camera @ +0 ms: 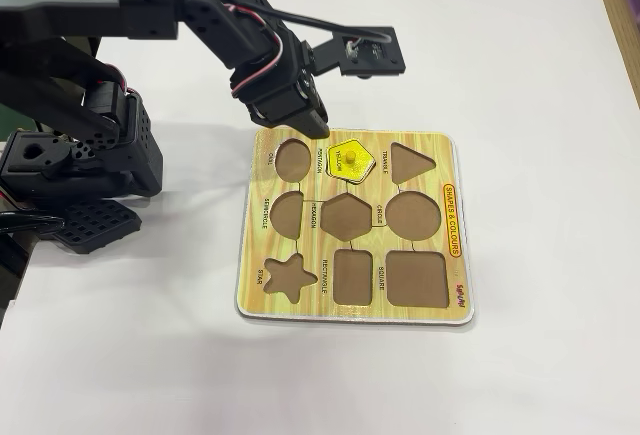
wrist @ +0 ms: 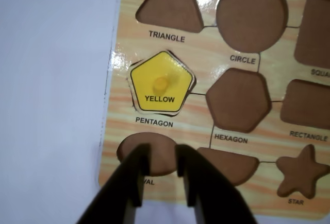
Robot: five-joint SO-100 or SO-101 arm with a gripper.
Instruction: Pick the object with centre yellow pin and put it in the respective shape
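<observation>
So, white table (camera: 540, 65) spreads under everything, bare on all sides of the claw but for the puzzle board. Arm (camera: 150, 15) is black w/ servos & cables, reaching in from the left in the fixed view, base block behind & below-left of the claw.

Puzzle board (camera: 450, 255), yellow wood-grain, lies flat on the table; the claw hangs over its far edge in the fixed view, so most of the board stretches toward the camera & to the right of the tips. Empty brown recesses: in the wrist view the oval (wrist: 154, 149) sits directly under/behind the tips, semicircle just right of them, star (wrist: 301, 170) further right, hexagon (wrist: 238, 100) ahead & right, triangle (wrist: 170, 5) and circle further ahead, rect. & square at far right edge.

Claw (wrist: 162, 165): two dark fingers enter from bottom of the wrist view, tips parted w/ a narrow gap, nothing between them — open, empty, apart from the piece.

Yellow pentagon piece (wrist: 161, 82) is straight ahead of the tips, one recess beyond the oval. It sits in the pentagon recess (wrist: 181, 112) above the PENTAGON label, slightly skewed, a thin brown sliver showing at its lower-right edge. Reads YELLOW; small yellow knob at centre.
</observation>
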